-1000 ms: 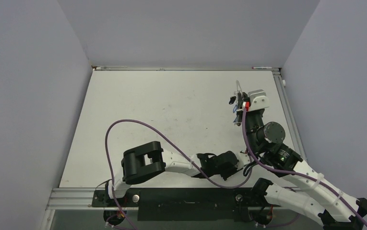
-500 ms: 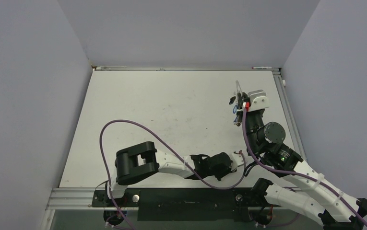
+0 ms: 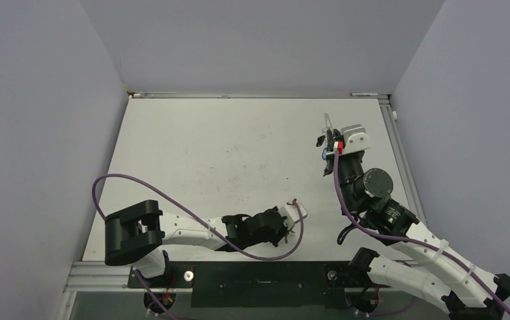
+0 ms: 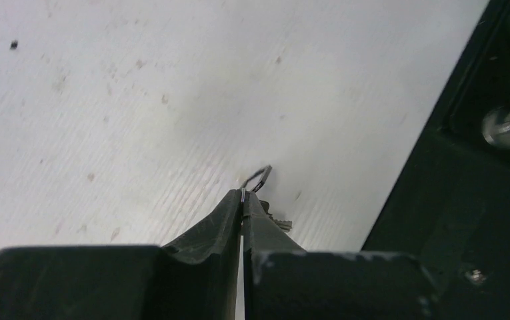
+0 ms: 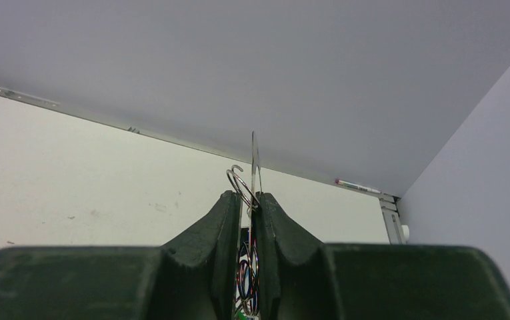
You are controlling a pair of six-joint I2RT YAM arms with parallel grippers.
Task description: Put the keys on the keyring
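- Keyring (image 3: pixel 327 125) is held up off the table (image 3: pixel 225 153), over the table's far right part, pinched in the right gripper (image 3: pixel 332 139).
- Seen from the right wrist, that gripper (image 5: pixel 247 197) is clamped close on the thin wire (image 5: pixel 241 185). The wire rises above the tips as a narrow loop with a small hooked end. A flat metal sliver stands upright just beside it.
- Dark and blue keys (image 3: pixel 323 143) hang from the ring just beside the gripper, clear of the table top. How many there are I cannot tell.
- The left gripper (image 3: pixel 297 205) sits low over the table's near edge, about midway along it and well apart from the ring.
- Its jaws are pressed together on a small key (image 4: pixel 280 223). A little wire loop (image 4: pixel 257 179) pokes out past the fingertips, and a toothed edge shows just beside one finger.
- Whether that key touches the table I cannot tell.
- A black rail (image 4: pixel 479 167) runs along the table's near edge, just beside the left gripper (image 4: pixel 243 193).
- A purple cable (image 3: pixel 132 183) arcs over the table's near left part, from the left arm's base joint to its wrist.
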